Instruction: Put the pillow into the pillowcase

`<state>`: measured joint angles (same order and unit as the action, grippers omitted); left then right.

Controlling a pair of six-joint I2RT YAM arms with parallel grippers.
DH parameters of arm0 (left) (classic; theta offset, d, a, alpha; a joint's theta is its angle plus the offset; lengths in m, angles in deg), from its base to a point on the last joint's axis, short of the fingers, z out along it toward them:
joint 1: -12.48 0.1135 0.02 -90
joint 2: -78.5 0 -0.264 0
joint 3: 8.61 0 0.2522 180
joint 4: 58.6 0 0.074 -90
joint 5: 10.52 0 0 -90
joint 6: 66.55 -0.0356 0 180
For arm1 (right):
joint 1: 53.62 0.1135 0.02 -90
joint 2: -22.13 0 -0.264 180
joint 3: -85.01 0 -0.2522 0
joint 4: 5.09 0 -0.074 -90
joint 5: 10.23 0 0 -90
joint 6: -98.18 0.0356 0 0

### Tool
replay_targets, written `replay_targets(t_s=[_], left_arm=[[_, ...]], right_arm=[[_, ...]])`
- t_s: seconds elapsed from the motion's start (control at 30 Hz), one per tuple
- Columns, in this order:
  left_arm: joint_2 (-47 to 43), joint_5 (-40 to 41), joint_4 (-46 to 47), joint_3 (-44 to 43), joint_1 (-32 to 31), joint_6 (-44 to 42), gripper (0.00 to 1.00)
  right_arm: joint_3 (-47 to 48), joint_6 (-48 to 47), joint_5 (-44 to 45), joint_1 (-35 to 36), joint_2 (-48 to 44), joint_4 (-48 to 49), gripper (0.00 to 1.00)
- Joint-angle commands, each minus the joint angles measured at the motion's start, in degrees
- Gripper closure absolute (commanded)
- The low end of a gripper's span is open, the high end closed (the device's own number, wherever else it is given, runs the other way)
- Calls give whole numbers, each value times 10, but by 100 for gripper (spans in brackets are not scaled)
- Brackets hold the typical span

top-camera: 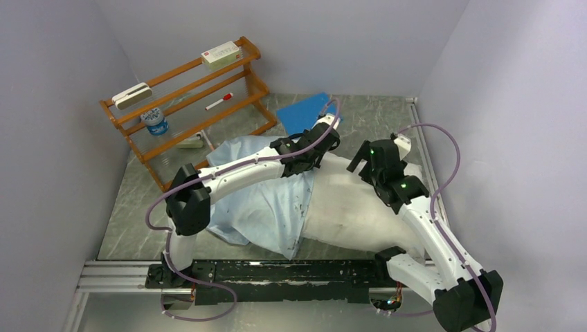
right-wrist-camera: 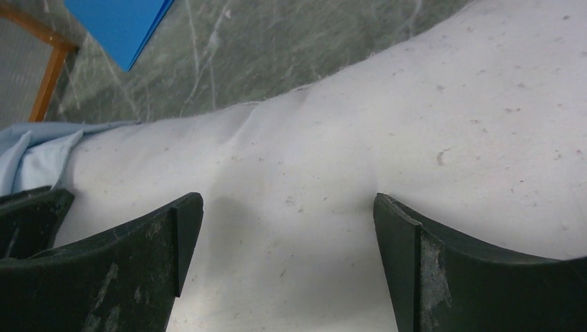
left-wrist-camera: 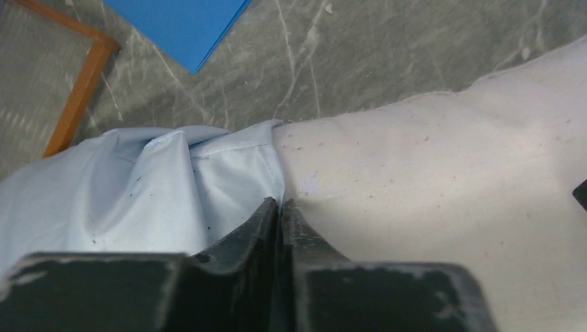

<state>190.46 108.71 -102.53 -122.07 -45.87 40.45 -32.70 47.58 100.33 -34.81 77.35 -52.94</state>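
The white pillow [top-camera: 360, 207] lies across the right half of the table, its left part inside the pale-blue pillowcase [top-camera: 259, 207]. The sack's open edge crosses the pillow's top. My left gripper [top-camera: 311, 168] reaches over that edge. In the left wrist view its fingertips [left-wrist-camera: 282, 202] are pressed together exactly where the pillowcase [left-wrist-camera: 138, 187] hem meets the pillow [left-wrist-camera: 443, 166], pinching the hem. My right gripper [top-camera: 360, 164] hovers open over the bare pillow. In the right wrist view it [right-wrist-camera: 287, 207] has only the pillow [right-wrist-camera: 360, 138] between its wide-spread fingers, and whether they touch the pillow I cannot tell.
A wooden rack [top-camera: 187, 97] stands at the back left with boxes, a red marker [top-camera: 219, 102] and a blue-and-white cup [top-camera: 156, 123]. A stiff bright-blue sheet [top-camera: 304, 111] lies behind the pillow. Walls close in on three sides; a metal rail [top-camera: 291, 273] runs along the near edge.
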Motion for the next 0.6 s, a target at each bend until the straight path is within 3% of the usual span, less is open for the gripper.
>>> replay_targets(t_s=[0.0, 0.13, 0.33, 0.47, 0.57], left_arm=[[6, -28, 21, -19, 1, -22, 95], [-39, -97, 80, -19, -6, -34, 95], [-104, -236, 245, 36, -35, 13, 95], [-114, -294, 323, 70, -45, 61, 95], [-107, -301, 328, 78, -45, 67, 95]], right_arm=[[-24, -5, -54, -4, -19, 36, 4], [-61, -2, -108, -4, -31, 75, 4], [-134, 40, -190, -3, -35, 167, 6], [-157, 62, -199, -3, -33, 198, 8], [-155, 76, -187, -4, -33, 192, 8]])
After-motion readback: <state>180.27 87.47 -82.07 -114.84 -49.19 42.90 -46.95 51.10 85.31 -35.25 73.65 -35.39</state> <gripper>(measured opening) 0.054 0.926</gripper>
